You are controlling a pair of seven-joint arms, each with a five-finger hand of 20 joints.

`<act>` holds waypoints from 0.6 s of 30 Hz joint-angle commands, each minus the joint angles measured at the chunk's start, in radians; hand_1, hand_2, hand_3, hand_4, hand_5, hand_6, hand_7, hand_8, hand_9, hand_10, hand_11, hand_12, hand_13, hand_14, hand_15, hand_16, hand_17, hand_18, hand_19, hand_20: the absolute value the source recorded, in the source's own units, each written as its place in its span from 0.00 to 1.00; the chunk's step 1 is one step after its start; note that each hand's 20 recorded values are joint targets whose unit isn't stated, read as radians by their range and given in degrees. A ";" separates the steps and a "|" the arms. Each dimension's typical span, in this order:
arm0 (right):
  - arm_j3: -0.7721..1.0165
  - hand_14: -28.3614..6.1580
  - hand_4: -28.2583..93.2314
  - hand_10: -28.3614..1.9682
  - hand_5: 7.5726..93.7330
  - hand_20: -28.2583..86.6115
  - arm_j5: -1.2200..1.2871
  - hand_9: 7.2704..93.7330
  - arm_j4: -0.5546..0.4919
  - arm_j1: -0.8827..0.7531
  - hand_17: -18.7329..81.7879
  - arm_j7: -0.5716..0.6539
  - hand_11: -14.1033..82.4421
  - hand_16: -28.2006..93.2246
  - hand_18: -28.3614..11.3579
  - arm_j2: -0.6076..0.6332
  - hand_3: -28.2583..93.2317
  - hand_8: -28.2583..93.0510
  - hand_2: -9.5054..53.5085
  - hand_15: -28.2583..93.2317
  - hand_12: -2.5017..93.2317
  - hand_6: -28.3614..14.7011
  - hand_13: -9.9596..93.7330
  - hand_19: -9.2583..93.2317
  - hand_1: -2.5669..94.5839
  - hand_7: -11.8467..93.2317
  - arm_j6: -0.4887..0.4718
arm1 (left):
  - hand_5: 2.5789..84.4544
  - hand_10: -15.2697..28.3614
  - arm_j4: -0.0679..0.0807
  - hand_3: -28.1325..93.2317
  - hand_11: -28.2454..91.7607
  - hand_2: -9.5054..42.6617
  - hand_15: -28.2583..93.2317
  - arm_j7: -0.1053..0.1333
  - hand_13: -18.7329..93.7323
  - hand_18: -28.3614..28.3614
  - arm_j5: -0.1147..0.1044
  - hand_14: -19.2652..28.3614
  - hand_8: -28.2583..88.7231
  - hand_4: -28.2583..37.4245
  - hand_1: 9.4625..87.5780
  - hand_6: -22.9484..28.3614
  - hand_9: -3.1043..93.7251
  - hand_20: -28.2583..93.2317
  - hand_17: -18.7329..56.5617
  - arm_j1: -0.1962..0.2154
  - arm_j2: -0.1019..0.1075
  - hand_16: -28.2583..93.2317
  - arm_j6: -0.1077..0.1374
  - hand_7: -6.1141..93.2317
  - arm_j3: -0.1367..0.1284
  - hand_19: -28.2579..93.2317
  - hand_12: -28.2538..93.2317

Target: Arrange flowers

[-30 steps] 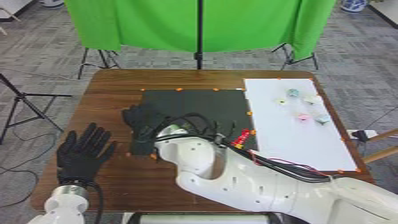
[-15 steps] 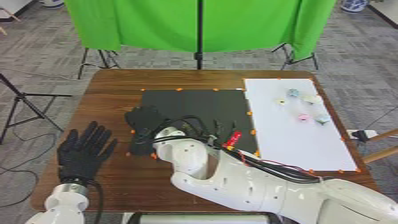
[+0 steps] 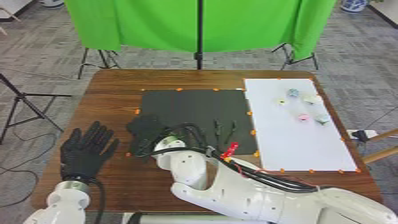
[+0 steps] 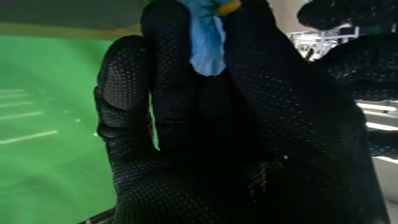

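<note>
Blue flower (image 4: 207,50), right wrist view; right hand (image 3: 146,127), left of centre in head view, clamped on it; mat (image 3: 191,107), mid-frame; left hand (image 3: 83,156), lower left, fingers straight; placing likely wants slow lowering, petals uncrushed.

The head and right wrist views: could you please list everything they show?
Flowers: five, two pale blue-green, one yellow, one white, one pink, on the white sheet
Blue flower: one, yellow part, between the right robot hand's fingers
White sheet: one, table's right
Black mat: one, mid-table
Orange marks: several, around mat and sheet
Table: one, brown, centre
Curtain: green, behind table
Pole: one, black, before curtain
Tripods: three, black, left floor and behind table at both sides
Vases: two, blue-white, top left and top right
Floor: grey
Cables: several, black, along right arm
Arms: two, white, bottom edge
Robot hands: two, black; left robot hand over table's left, right robot hand over mat
</note>
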 commanded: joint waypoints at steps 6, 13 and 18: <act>-0.006 0.63 0.00 0.39 0.63 0.55 -0.017 0.63 0.012 0.006 0.54 0.027 0.39 0.55 0.20 0.002 0.75 0.14 0.00 0.63 0.25 0.58 0.67 0.86 0.73 0.35 0.021 | 0.49 0.67 0.000 0.87 0.48 0.42 0.63 0.013 0.40 0.73 -0.038 0.68 0.15 0.00 0.22 0.59 0.40 0.39 0.17 0.008 -0.005 0.19 0.042 0.26 0.002 0.54 0.33; 0.007 0.47 0.00 0.32 0.60 0.55 -0.032 0.56 0.002 -0.006 0.52 0.041 0.35 0.48 0.11 0.002 0.83 0.14 0.00 0.68 0.22 0.55 0.62 0.89 0.61 0.33 -0.005 | 0.49 0.66 -0.008 0.87 0.48 0.41 0.63 0.016 0.40 0.74 -0.076 0.68 0.15 0.00 0.23 0.59 0.39 0.40 0.17 -0.004 -0.010 0.19 0.109 0.26 0.007 0.54 0.33; 0.013 0.34 0.00 0.26 0.57 0.54 -0.013 0.50 -0.025 -0.011 0.51 0.052 0.33 0.40 0.08 0.015 0.89 0.14 0.00 0.72 0.22 0.52 0.58 0.91 0.55 0.32 -0.048 | 0.49 0.66 -0.009 0.87 0.49 0.42 0.64 0.014 0.40 0.74 -0.073 0.68 0.15 0.00 0.23 0.59 0.39 0.40 0.17 0.003 -0.011 0.18 0.098 0.27 0.001 0.55 0.33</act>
